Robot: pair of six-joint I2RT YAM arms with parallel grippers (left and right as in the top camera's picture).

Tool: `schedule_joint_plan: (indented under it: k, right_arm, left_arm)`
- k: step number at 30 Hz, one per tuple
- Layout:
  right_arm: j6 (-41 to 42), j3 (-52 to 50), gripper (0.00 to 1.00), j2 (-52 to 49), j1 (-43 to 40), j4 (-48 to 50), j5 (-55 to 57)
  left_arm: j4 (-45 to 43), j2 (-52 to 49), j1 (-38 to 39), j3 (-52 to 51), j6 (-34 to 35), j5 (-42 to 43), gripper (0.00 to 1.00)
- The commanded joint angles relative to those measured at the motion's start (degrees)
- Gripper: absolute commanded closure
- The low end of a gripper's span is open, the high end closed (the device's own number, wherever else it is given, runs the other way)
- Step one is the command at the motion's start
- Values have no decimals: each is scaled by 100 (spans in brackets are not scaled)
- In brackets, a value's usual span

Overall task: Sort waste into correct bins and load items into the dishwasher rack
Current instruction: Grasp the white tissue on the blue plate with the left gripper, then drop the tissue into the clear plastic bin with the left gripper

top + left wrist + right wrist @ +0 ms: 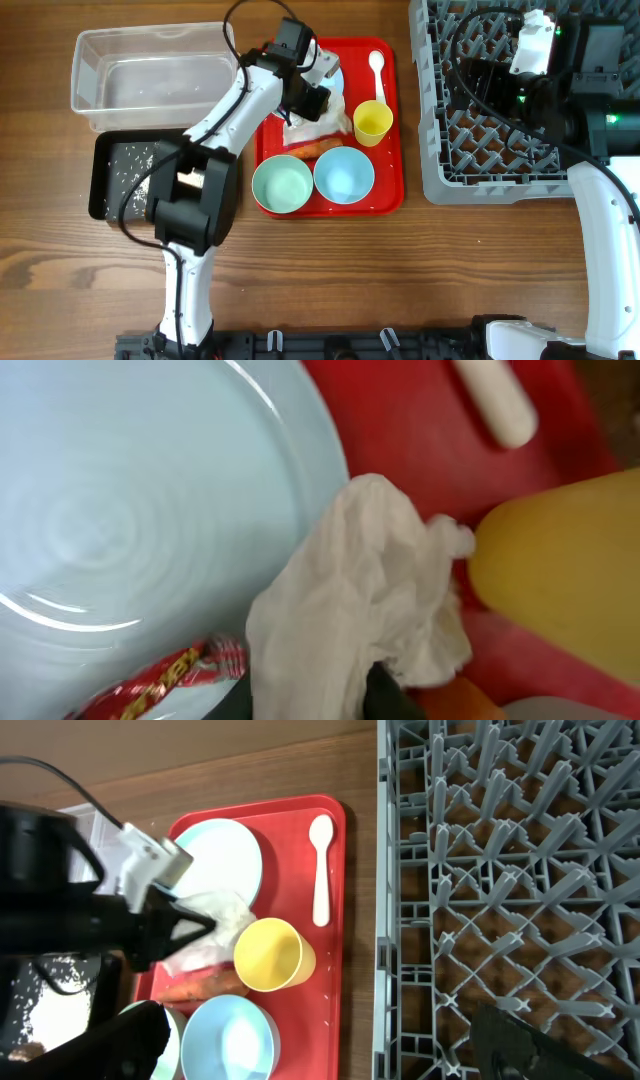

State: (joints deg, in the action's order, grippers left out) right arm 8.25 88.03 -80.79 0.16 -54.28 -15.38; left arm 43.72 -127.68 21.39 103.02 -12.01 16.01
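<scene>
Left gripper (pixel 304 108): positioned over the red tray (pixel 388 185), fingers closed on the napkin (pixel 350 610). The napkin sits beside the plate (pixel 120 510) and touches the cup (pixel 560 560). The carrot (pixel 315 150) lies on the tray beside the napkin. Right gripper (pixel 320 1035): at the rack (pixel 500 870) edge, jaws wide apart, holding nothing.

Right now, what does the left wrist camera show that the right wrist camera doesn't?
Only the left wrist view shows the red-and-white wrapper. Only the right wrist view shows the dishwasher rack. Both show the pale blue plate, crumpled napkin, yellow cup, white spoon and red tray.
</scene>
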Motion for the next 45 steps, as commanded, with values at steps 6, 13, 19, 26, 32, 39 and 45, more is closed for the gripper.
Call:
schedule_joint_plan:
  k: [6, 13, 19, 26, 32, 39, 45]
  right_arm:
    - [-76, 120, 0, -39, -2, -42, 59]
    - [-76, 120, 0, -39, -2, -20, 57]
    - [-72, 120, 0, -39, -2, 11, 57]
    - [-59, 120, 0, -42, -2, 63, 55]
    - [-61, 120, 0, -44, -2, 66, 55]
    - [-59, 120, 0, -44, -2, 66, 57]
    - [-59, 120, 0, -44, -2, 61, 35]
  left_arm:
    - [9, 407, 2, 13, 304, 92, 96]
    - [-125, 1292, -192, 17, 1217, 85, 96]
    - [-297, 1906, -846, 17, 1720, -48, 96]
    - [-210, 1961, -1751, 17, 1873, -63, 96]
    - [-210, 1961, -2371, 17, 1873, -66, 96]
    - [-210, 1961, -2612, 17, 1871, -162, 96]
    - [-299, 1943, -2618, 17, 1869, -1591, 96]
